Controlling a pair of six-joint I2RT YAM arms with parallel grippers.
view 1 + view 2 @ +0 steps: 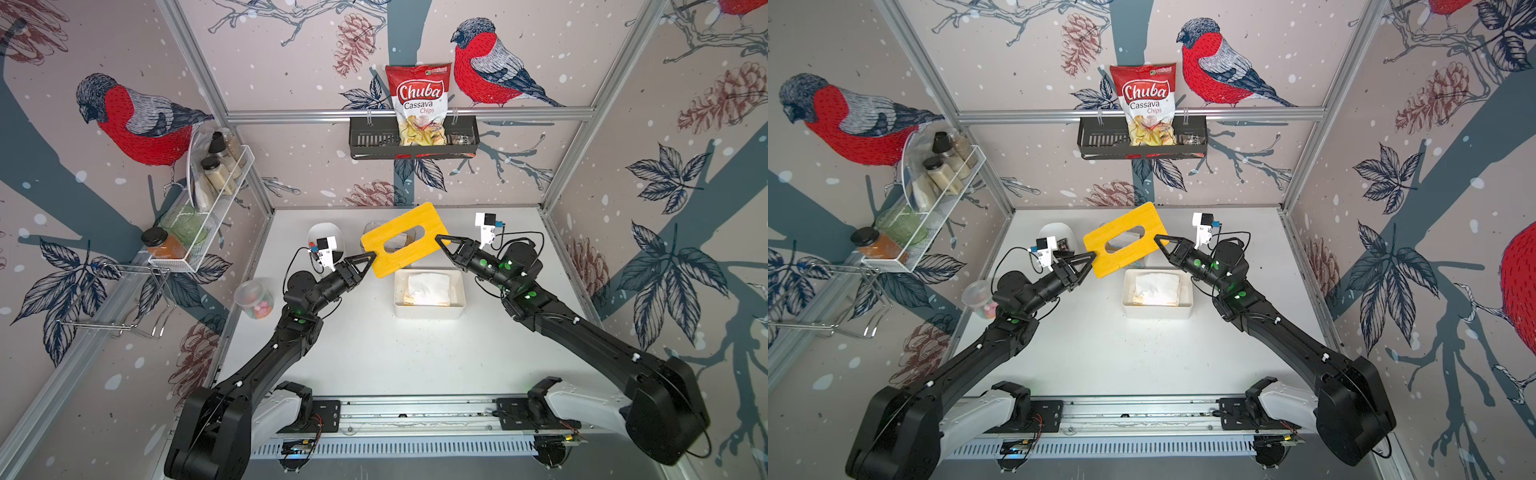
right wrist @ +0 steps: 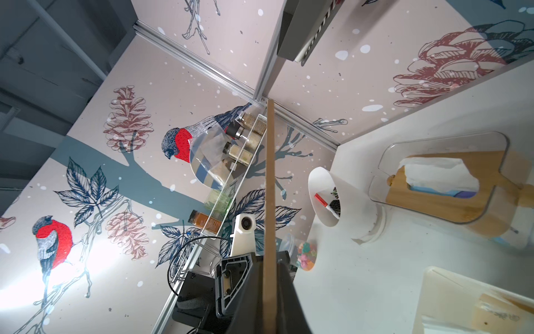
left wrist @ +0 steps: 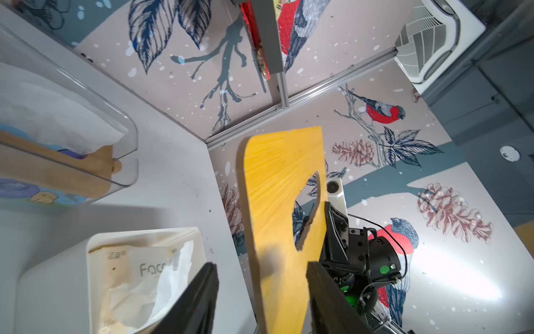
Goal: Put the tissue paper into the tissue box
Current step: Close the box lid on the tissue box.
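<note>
In both top views: carrying a yellow slotted lid aloft between the two arms, tilted, just beyond the white tissue box. Pinching one short edge with the right tool, pressed flat on the board. Meeting the opposite edge with the left tool. Already lying inside the open box: the tissue paper, white, rumpled, soft. Beneath, a smooth white tabletop.

From the left wrist: straddling the lid's edge with the left tool, spread, with a gap on one side at least, so probably no firm hold there yet. Showing a streaked yellow wood-grain face and a rough-cut oval slot. Could swing or drop, being a thin rigid board levered from a single clamped edge. Could also catch the rumpled tissue, if riding above the rim, and seat crooked.

From the right wrist: clamping the board edge-on, thin and pale brown along the cut. Could slip through smooth pads under more tilt. Close behind the white box on the tabletop, a clear tissue box with a bamboo lid, hard and glossy, open to a knock on a wide swing.
</note>
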